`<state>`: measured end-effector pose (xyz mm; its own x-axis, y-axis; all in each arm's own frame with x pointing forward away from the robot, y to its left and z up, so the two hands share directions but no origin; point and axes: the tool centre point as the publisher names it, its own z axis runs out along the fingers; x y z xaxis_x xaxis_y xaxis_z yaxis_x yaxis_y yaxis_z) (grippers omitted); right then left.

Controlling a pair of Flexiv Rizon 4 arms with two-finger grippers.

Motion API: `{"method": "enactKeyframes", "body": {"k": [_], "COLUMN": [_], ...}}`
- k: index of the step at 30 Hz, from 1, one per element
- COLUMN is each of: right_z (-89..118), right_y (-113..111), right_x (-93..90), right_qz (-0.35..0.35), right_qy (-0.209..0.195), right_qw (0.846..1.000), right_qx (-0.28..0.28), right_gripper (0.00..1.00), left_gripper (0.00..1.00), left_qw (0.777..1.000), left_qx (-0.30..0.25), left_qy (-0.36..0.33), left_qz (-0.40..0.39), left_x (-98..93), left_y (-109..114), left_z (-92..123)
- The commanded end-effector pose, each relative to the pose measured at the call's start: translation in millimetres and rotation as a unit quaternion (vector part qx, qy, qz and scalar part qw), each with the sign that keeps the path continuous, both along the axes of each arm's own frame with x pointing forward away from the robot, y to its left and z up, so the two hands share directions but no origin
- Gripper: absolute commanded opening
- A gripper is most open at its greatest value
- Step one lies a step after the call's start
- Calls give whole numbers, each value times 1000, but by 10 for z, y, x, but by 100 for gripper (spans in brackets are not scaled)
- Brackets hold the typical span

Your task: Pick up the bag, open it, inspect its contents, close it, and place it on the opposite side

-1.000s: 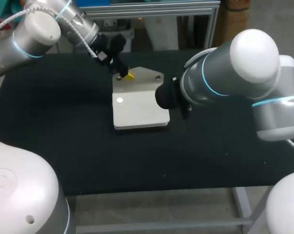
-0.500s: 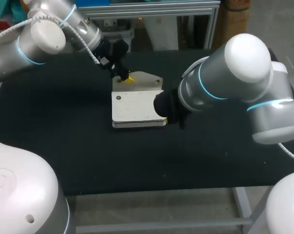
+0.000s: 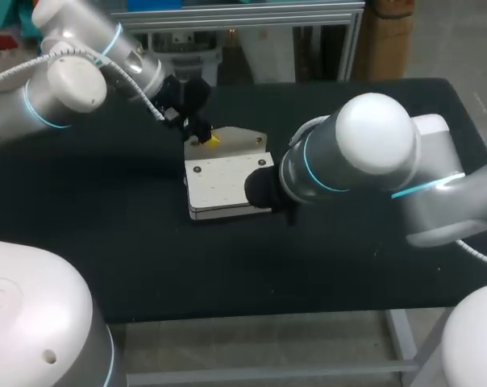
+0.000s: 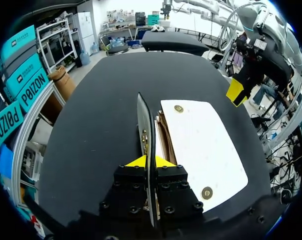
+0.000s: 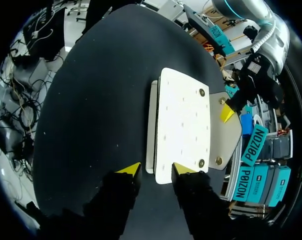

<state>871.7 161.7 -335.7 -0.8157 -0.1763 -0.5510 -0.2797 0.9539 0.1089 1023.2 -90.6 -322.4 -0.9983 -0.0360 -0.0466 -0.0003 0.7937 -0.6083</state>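
Observation:
The white bag [image 3: 226, 184] lies flat on the black table [image 3: 106, 242], its flap [image 3: 245, 142] with two snaps lifted at the far side. My left gripper [image 3: 210, 140] is shut on that flap. In the left wrist view the flap [image 4: 142, 125] stands edge-on between that gripper's [image 4: 148, 161] yellow tips, beside the bag's body [image 4: 201, 145]. My right gripper [image 5: 156, 172] is open at the near right corner of the bag [image 5: 183, 120], touching nothing. In the head view my right arm's wrist [image 3: 264, 187] hides it.
The table's black cloth is bare around the bag. My right arm [image 3: 364, 157] crosses from the right, low over the table's middle. The front table edge [image 3: 251, 316] runs below the bag.
My right gripper has opened and let go of the bag. The right arm has swung leftward, and the bag now lies lower and flatter. The left gripper keeps the flap.

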Motion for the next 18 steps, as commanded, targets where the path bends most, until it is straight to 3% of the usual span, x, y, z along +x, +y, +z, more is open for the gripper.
{"method": "enactKeyframes", "body": {"k": [1, 10, 18], "right_z": [-189, -299, -368], "right_y": [89, 123, 133], "right_x": [-1, 0, 115], "right_qz": [-7, -10, -24], "right_qy": [-36, -60, -78], "right_qw": [999, 998, 996], "right_qx": [-9, -19, -32], "right_gripper": [36, 36, 38], "left_gripper": [0, 0, 0], "left_qw": [1000, 998, 997], "left_qx": [-8, -5, -8], "left_qy": [-8, 1, 15], "left_qz": [-16, -56, -75], "left_x": [-5, 25, 26], "left_y": [12, -62, -80], "left_z": [-29, -97, -172]}}
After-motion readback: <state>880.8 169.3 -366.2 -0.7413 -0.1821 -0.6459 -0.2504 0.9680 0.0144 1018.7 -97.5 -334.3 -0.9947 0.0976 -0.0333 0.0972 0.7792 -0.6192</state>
